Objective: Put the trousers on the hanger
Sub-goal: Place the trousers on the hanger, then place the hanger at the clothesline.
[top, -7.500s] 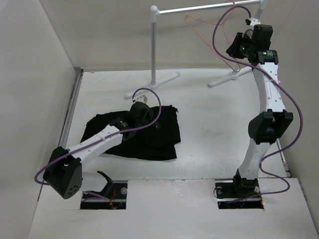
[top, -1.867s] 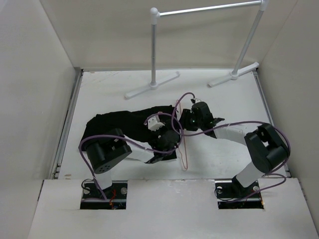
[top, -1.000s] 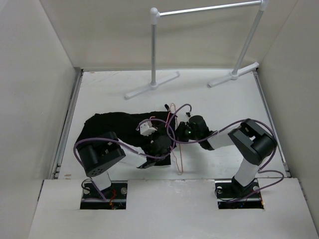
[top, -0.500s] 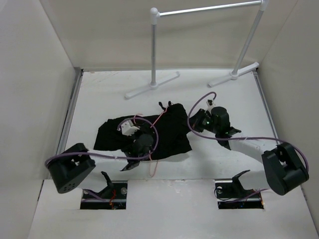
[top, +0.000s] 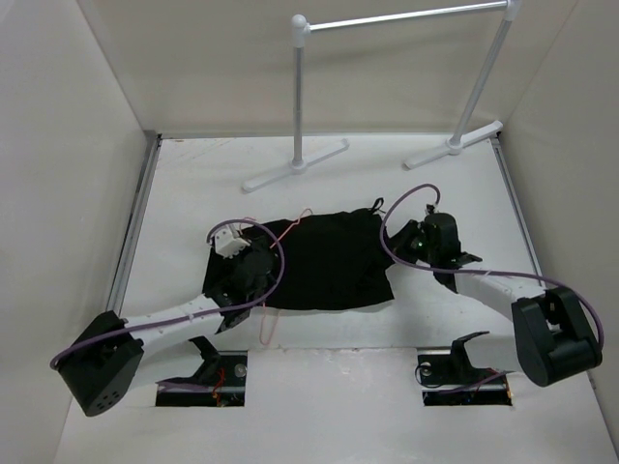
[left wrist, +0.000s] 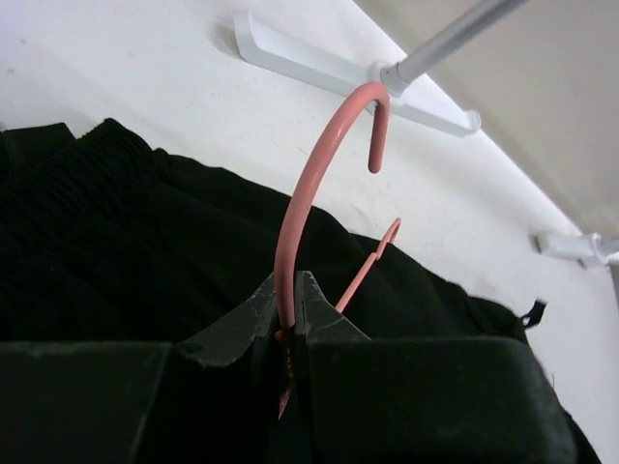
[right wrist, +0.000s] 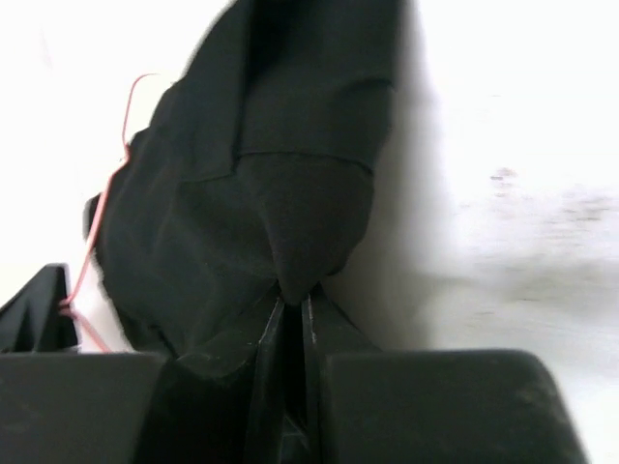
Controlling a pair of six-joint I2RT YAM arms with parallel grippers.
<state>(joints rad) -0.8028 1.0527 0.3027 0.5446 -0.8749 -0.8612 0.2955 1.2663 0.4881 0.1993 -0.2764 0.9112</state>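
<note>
The black trousers (top: pixel 334 261) lie spread on the white table in the top view. My left gripper (top: pixel 263 259) sits at their left edge, shut on the thin pink hanger (top: pixel 267 324). In the left wrist view the jaws (left wrist: pixel 288 307) pinch the wire just below the hook (left wrist: pixel 324 169), which stands up over the trousers (left wrist: pixel 106 232). My right gripper (top: pixel 399 251) is at the trousers' right edge. In the right wrist view it (right wrist: pixel 293 293) is shut on a fold of the trousers (right wrist: pixel 280 164), and a piece of the hanger wire (right wrist: pixel 108 188) shows at the left.
The white-and-silver garment rail (top: pixel 300 87) stands at the back, its feet (top: pixel 290 166) on the table behind the trousers. Two feet show in the left wrist view (left wrist: pixel 319 70). Walls close in the table on the left, right and back.
The trousers have shifted right and been drawn out flatter. My right gripper moved down and left to the fabric. My left gripper moved left with the hanger, which has slid in over the trousers' left part.
</note>
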